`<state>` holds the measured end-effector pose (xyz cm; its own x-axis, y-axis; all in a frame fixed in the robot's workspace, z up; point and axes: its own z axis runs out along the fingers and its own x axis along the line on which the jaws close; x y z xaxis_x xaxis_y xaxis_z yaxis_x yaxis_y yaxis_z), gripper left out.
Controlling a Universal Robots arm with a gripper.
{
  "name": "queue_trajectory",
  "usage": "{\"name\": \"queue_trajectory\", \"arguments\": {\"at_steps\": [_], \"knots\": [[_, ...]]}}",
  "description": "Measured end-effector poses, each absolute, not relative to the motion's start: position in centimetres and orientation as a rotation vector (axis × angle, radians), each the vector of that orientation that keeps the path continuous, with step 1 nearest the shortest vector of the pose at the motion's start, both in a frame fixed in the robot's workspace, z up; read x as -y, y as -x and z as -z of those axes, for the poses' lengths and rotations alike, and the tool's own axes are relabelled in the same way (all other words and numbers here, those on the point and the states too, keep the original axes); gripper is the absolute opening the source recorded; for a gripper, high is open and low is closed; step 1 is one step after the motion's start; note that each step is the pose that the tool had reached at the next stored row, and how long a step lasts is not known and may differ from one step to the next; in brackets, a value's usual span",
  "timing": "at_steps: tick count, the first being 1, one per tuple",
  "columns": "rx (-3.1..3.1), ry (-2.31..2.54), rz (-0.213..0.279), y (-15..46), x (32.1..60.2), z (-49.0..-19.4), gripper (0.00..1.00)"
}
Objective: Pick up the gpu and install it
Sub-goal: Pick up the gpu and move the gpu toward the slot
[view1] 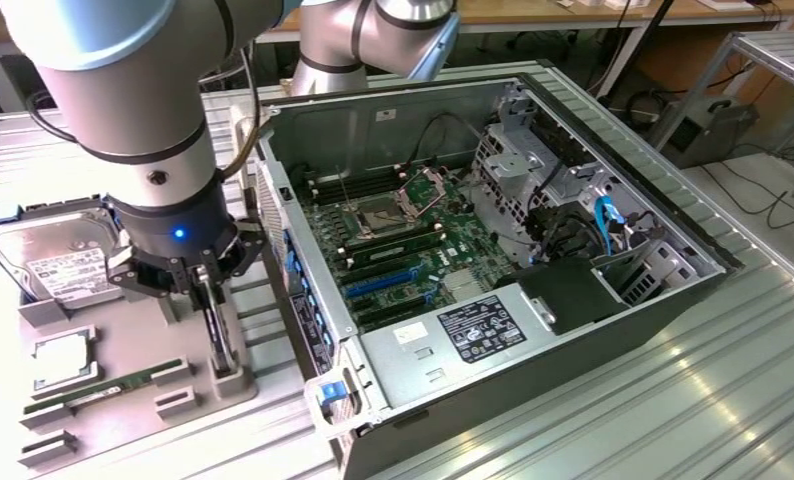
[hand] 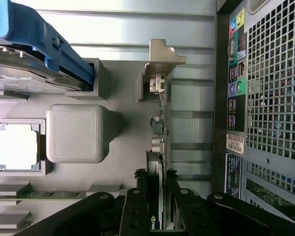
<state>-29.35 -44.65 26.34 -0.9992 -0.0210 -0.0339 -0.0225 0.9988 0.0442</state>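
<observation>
The gpu (view1: 220, 345) is a thin black card standing on edge in a slot of the grey holder tray (view1: 130, 330), at the exterior view's left of the open computer case (view1: 664, 300). In the wrist view I see the gpu (hand: 158, 123) edge-on, running away from the camera. My gripper (view1: 204, 290) is down over the card's near end. The gripper (hand: 156, 179) has its black fingers (hand: 140, 184) pressed against both faces, shut on the card. The card still sits in the tray. The motherboard (view1: 397, 250), with blue slots (view1: 384, 285), lies exposed inside the case.
On the same tray lie a silver hard drive (view1: 57, 260), a square processor (view1: 64, 355) and a green memory stick (view1: 104, 385). The case's perforated rear panel (hand: 275, 98) stands close beside the card. Ribbed metal tabletop (view1: 717, 400) surrounds everything.
</observation>
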Motion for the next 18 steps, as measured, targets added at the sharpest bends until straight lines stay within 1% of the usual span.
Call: {"name": "queue_trajectory", "arguments": {"at_steps": [5, 9, 18], "knots": [[-3.107, 0.039, -0.072, 29.3, 44.7, -27.8, 0.26], [-3.107, 0.042, -0.075, 29.3, 44.8, -30.4, 0.26], [-3.11, 0.042, -0.076, 28.9, 45.4, -34.8, 0.26]]}}
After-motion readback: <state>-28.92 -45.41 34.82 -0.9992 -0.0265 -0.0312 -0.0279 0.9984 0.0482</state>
